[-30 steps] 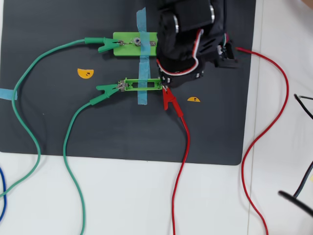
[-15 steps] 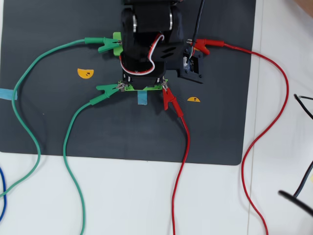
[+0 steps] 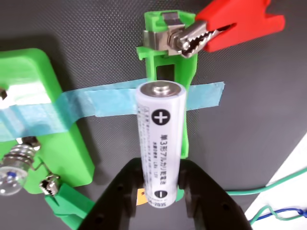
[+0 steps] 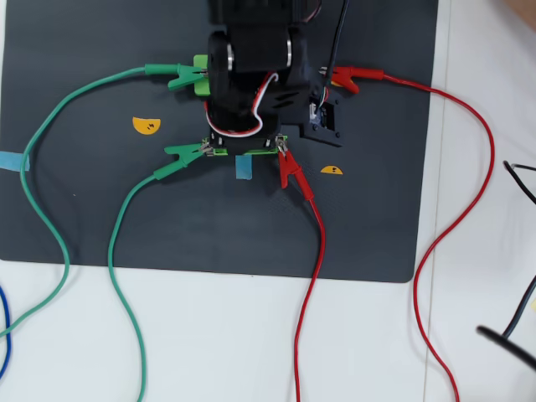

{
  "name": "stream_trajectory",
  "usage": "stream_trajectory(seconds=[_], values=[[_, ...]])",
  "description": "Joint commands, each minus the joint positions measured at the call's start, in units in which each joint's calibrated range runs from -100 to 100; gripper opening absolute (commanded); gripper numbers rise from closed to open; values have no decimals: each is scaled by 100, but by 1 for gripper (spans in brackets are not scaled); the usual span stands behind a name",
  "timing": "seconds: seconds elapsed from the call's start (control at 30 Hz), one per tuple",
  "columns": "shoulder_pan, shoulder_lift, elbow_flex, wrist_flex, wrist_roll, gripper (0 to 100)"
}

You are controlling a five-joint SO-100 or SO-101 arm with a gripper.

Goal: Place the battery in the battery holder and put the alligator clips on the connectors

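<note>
Black arm bent low over the middle of the dark mat [image 4: 100, 209] in the overhead view, covering most of the battery holder [image 4: 280, 139] and the light-green block [image 4: 199, 64] behind it. Black hand [image 3: 161, 184] entering the wrist view from the bottom edge, fingers closed snugly on the lower end of the battery [image 3: 160, 139] — white cylinder held lengthwise over the holder's slot, flat silver cap pointing up the frame toward the far metal tab [image 3: 165, 36]. Whether seated in the slot or just above it, cannot tell. Printed on the battery: a plus sign in a black disc near the cap, a minus sign in a black disc near the fingers, a column of Japanese characters between them, and small print ending in "2035" at the bottom; orange sticker on the mat just visible by the left finger. Red alligator clip [image 3: 225, 26] biting the holder's far tab in the wrist view. Blue tape [image 3: 96, 103] crossing under the battery and over the block [image 3: 43, 120] at left, bulb [image 3: 12, 167] at its lower edge, green clip [image 3: 67, 203] below it. In the overhead view — two green clips [image 4: 180, 152] [image 4: 172, 74] at left, second red clip [image 4: 356, 77] at right, wires trailing onto the white counter [image 4: 251, 335].
</note>
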Motion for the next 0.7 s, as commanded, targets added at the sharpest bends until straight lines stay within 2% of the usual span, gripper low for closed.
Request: stream_trajectory(seconds=[0.0, 0.67], values=[[71, 68, -106, -85, -19, 1], [21, 161, -106, -368, -29, 1]])
